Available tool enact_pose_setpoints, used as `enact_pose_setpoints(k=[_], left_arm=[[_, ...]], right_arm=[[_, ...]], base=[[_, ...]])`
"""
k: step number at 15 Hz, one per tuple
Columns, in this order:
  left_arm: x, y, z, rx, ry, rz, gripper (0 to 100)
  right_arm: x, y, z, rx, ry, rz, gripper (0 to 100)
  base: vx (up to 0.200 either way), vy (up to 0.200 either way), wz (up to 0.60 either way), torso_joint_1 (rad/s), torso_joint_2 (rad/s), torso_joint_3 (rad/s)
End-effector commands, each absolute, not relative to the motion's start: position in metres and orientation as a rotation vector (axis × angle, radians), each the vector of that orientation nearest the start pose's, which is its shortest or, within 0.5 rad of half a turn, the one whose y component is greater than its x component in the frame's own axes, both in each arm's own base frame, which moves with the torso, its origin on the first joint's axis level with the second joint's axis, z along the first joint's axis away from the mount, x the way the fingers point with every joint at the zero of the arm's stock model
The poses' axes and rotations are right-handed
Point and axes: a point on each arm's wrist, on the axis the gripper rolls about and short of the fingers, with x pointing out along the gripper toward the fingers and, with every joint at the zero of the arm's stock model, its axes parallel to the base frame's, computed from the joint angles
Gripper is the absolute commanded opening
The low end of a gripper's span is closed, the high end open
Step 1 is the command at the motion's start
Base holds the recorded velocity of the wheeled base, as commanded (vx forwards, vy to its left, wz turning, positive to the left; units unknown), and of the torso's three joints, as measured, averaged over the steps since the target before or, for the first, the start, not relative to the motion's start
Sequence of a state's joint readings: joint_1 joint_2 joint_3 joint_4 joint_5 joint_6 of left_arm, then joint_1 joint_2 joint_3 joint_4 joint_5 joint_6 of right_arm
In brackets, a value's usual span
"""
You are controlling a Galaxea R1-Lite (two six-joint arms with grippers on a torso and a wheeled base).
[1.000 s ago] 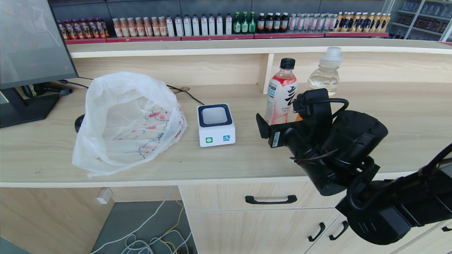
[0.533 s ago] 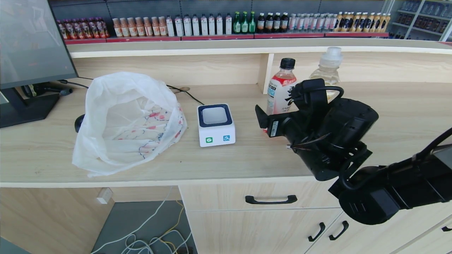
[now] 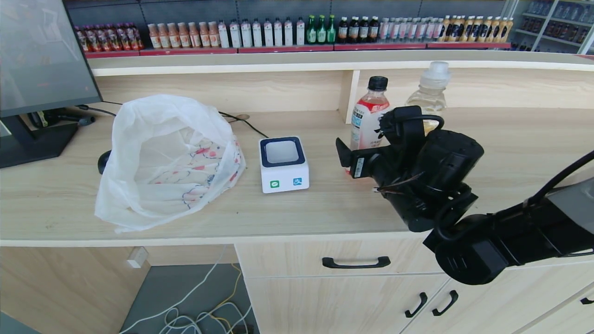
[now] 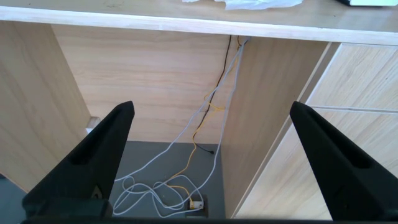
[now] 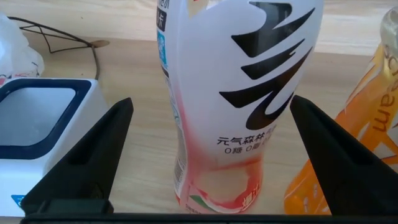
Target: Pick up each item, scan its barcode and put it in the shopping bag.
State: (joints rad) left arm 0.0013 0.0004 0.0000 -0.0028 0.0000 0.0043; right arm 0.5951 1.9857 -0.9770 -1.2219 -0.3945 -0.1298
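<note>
Closer to the pink drink bottle (image 3: pixel 368 118) now, the right gripper (image 5: pixel 210 124) has its jaws apart, lined up on the bottle standing upright on the surface (image 3: pixel 325 204) near the scanner (image 3: pixel 283 163). It looks full, smooth and probably slippery, so grip mid-body. The left gripper (image 4: pixel 211 155) has its jaws apart too

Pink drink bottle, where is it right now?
In the head view, the pink drink bottle stands upright on the right side of the counter, between the white scanner and the clear bottle, just ahead of the open right gripper.
</note>
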Motion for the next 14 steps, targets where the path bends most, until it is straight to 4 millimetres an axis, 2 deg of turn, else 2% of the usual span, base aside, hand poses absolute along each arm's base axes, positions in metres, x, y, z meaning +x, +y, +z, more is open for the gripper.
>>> enact_pose_setpoints(k=[1, 6, 14], left_arm=[[-0.023, 0.000, 0.076, 0.005, -0.003, 0.002, 100], [-0.023, 0.000, 0.076, 0.005, -0.003, 0.002, 100], [-0.023, 0.000, 0.076, 0.005, -0.003, 0.002, 100]], right_arm=[[0.321, 0.205, 0.184, -0.032, -0.195, 0.197, 100], [0.337, 0.201, 0.184, -0.032, -0.218, 0.209, 100], [0.350, 0.209, 0.186, -0.017, -0.248, 0.212, 100]], base=[[0.000, 0.000, 0.00, 0.000, 0.00, 0.000], [0.000, 0.000, 0.00, 0.000, 0.00, 0.000], [0.000, 0.000, 0.00, 0.000, 0.00, 0.000]])
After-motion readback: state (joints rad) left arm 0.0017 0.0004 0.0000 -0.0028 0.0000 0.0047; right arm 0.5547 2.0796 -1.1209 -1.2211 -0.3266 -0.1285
